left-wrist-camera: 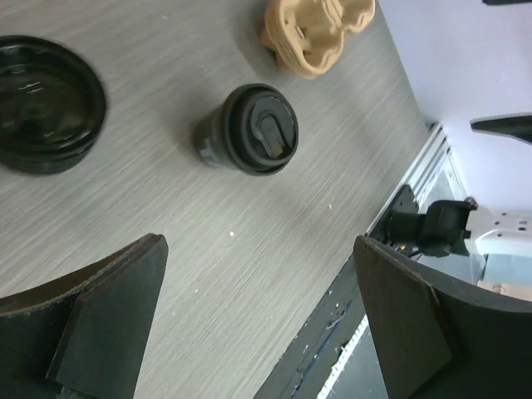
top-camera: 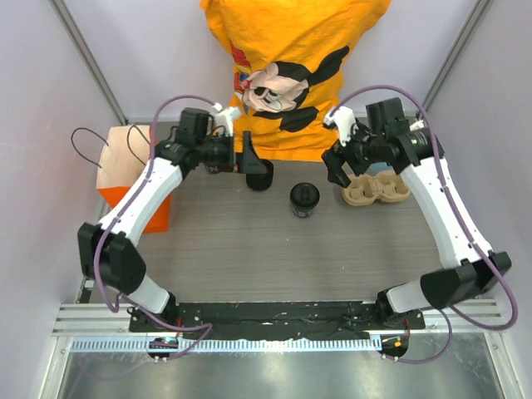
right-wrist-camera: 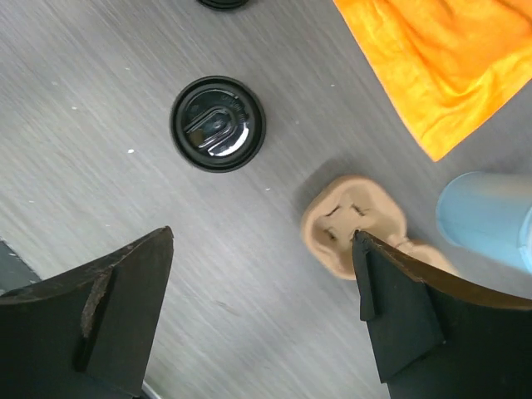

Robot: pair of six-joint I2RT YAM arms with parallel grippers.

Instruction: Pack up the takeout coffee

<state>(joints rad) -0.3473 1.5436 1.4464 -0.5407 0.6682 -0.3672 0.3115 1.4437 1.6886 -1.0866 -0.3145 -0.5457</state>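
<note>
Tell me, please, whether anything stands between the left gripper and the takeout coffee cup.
Nothing visible does. In the left wrist view only bare tabletop lies between the open left gripper and the takeout coffee cup; the short black round stack sits off to one side, clear of that line.

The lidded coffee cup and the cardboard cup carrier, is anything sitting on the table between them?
No. In the right wrist view only bare table lies between the takeout coffee and the cardboard carrier; the left wrist view shows the same.
</note>
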